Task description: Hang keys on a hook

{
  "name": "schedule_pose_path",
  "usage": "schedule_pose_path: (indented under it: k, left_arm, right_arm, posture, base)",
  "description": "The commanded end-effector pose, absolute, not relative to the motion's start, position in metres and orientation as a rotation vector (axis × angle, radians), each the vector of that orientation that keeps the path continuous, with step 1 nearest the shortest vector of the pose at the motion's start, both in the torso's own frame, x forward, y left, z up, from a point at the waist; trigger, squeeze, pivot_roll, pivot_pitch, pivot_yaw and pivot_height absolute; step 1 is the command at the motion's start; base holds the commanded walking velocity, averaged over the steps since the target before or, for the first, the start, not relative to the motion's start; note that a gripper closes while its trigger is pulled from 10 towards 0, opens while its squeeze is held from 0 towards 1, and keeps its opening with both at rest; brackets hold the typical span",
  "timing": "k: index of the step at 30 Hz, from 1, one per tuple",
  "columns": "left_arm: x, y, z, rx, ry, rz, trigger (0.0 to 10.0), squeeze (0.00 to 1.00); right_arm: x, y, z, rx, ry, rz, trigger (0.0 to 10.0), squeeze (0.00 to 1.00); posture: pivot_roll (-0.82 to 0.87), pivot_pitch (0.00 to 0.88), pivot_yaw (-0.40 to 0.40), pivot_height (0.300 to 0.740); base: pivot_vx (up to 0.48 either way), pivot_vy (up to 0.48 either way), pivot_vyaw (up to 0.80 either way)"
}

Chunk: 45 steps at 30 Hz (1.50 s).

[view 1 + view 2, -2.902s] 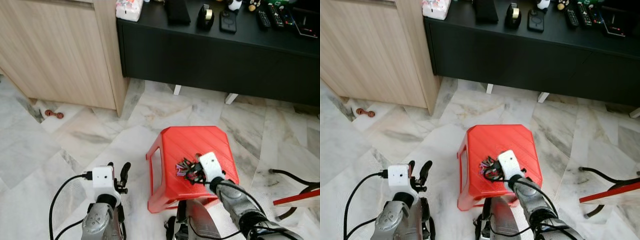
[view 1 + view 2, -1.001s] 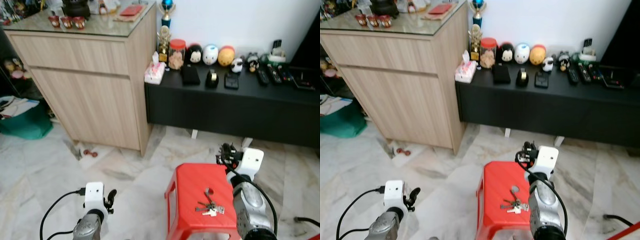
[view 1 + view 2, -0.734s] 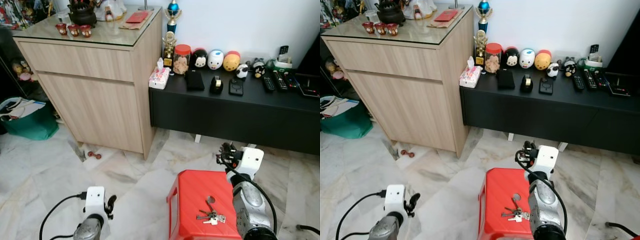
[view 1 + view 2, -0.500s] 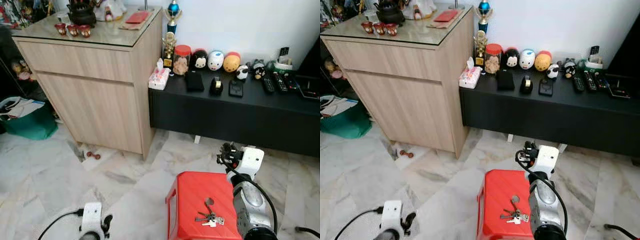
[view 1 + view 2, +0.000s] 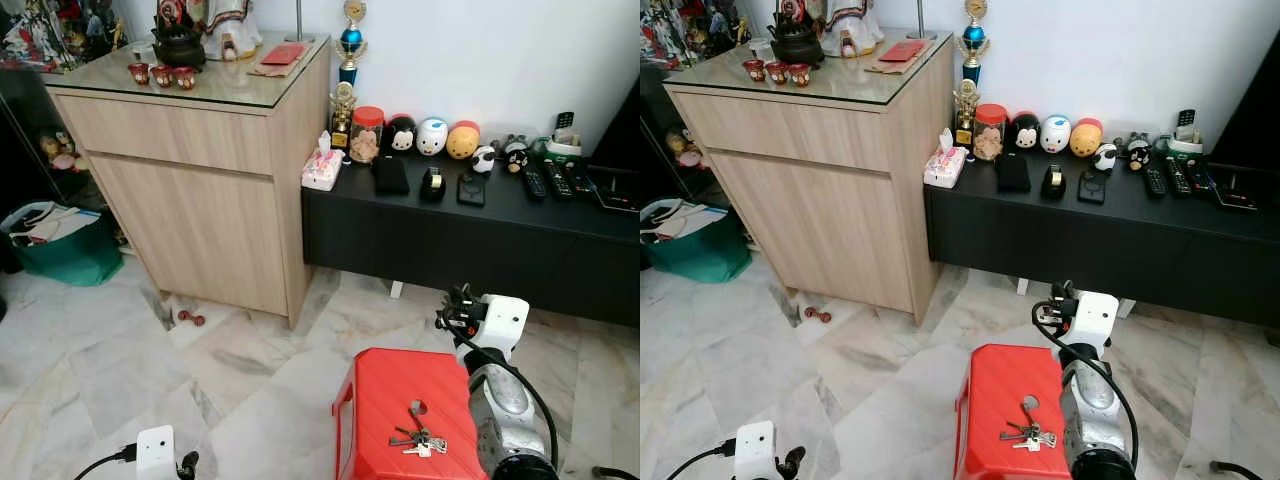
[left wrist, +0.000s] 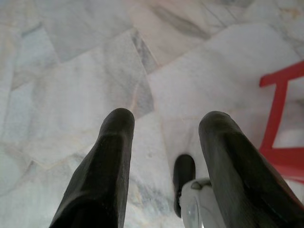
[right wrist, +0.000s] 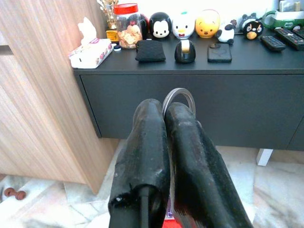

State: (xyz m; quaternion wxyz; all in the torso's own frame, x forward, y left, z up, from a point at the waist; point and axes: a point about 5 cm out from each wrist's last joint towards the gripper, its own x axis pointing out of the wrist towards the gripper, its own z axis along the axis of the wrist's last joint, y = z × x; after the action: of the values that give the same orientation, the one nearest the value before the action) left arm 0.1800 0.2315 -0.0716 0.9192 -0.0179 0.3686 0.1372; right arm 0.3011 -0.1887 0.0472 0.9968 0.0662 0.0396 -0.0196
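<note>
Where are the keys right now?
In the head views, the bunch of silver metal keys lies on top of the red plastic stool, near its front right part, beside the robot's raised right arm and below the right hand.

Right arm raised in front, right gripper [image 7: 164, 114] with fingers pressed together pinching a metal ring [image 7: 178, 95]; left arm hangs low, left gripper [image 6: 164, 128] with fingers spread, pointing down

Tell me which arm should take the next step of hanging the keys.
Right. The right pincer is raised above the red stool and shut on a metal ring. The left pincer hangs open and empty near the floor. A key bunch lies on the stool.
</note>
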Motion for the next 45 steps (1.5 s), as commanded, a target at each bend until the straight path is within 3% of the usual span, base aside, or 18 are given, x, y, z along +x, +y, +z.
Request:
schedule_pose_path:
  k: [1,9,45]
  left_arm:
    - [0.175,0.229,-0.075,-0.045,0.787,0.281,10.0,0.0]
    - [0.17,0.226,-0.078,-0.066,0.798,0.295,10.0,0.0]
    - [0.167,0.217,-0.081,-0.072,0.802,0.268,10.0,0.0]
  right_arm:
    - [0.307,-0.188,0.053,0.124,0.06,-0.031,10.0,0.0]
    - [0.309,-0.188,0.056,0.116,0.058,-0.031,10.0,0.0]
    - [0.307,-0.188,0.054,0.105,0.072,-0.026,10.0,0.0]
  posture:
    - [0.06,0.0,-0.055,0.74]
    - [0.05,0.0,-0.061,0.74]
    - [0.04,0.0,-0.063,0.74]
  base:
    - [0.0,0.0,0.0]
    - [0.0,0.0,0.0]
    - [-0.245,0.0,0.0]
